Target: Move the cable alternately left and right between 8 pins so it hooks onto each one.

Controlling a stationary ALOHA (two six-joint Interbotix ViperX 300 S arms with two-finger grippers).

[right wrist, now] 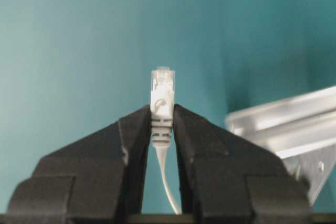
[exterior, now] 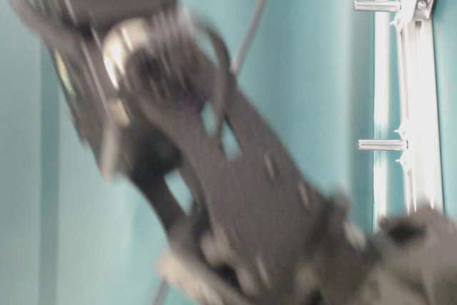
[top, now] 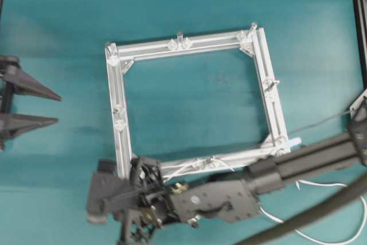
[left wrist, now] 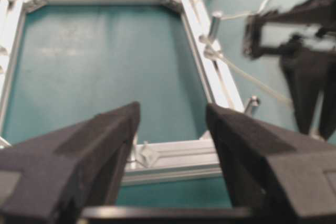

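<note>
At the frame's near-left corner, the right gripper pinches the cable's plug while the left gripper waits spread wide; next, it likely swings round the following pin.

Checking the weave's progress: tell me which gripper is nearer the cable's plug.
Right. The right gripper clamps the plug; the left gripper, open, sits outside the frame's left side.
</note>
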